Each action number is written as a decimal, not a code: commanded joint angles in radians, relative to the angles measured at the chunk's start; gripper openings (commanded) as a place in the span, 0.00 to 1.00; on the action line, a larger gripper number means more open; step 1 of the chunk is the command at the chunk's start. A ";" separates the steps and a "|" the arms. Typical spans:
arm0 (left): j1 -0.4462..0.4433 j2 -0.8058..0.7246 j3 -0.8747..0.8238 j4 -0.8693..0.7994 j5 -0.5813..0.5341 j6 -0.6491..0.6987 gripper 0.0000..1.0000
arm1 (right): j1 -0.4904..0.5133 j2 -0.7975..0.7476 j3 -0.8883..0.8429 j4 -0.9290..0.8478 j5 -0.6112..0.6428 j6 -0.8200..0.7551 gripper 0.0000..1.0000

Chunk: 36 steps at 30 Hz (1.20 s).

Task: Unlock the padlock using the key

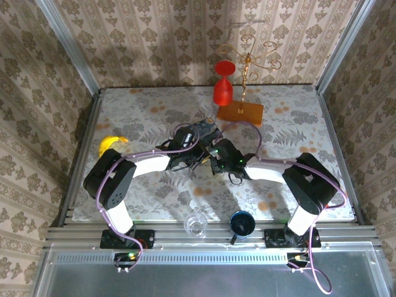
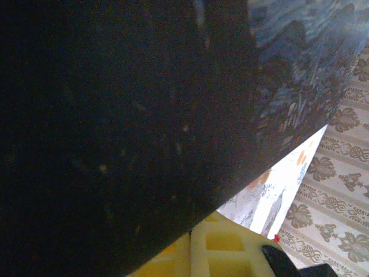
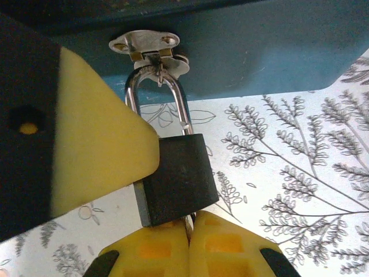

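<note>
Damask-papered walls [image 1: 185, 37], floral tabletop [image 1: 309, 124], aluminium posts [image 1: 67, 40]

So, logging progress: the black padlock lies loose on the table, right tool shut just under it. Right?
Not loose: the right wrist view shows the padlock hooked by its shackle through the hasp of the blue tin. The right tool is shut just under it.

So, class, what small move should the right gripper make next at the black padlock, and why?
Probably open to let go of the key. The right gripper is shut on it under the black square padlock, whose silver shackle sits open through the hasp of the blue tin.
</note>
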 commanded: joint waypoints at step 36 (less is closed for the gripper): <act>0.003 -0.053 -0.069 -0.014 0.054 0.050 0.00 | -0.094 -0.077 -0.098 0.150 -0.256 0.254 0.04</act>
